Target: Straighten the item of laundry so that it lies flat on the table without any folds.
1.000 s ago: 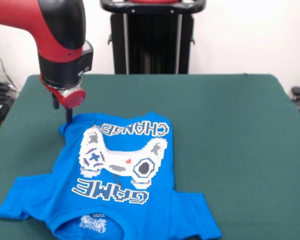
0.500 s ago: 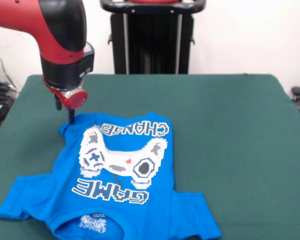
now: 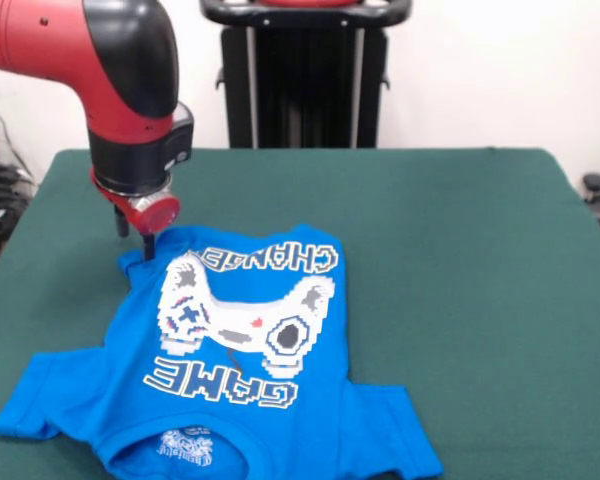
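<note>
We see the blue T-shirt (image 3: 230, 380) on the green surface (image 3: 460, 260), front-left in the front view, print side up, collar toward the camera. Both sleeves are spread; the far hem edge looks bunched at its left corner. The red arm (image 3: 110, 70) comes down over that corner, hand (image 3: 145, 240) right at the fabric edge. The hand is spread, not clamped, and not holding any cloth.

Red and black arm (image 3: 130, 110) shifted slightly rightward and lower over the last second, gripper (image 3: 145, 243) carried with it from just off the blue T-shirt's (image 3: 230, 370) far left corner to right at that corner's edge
</note>
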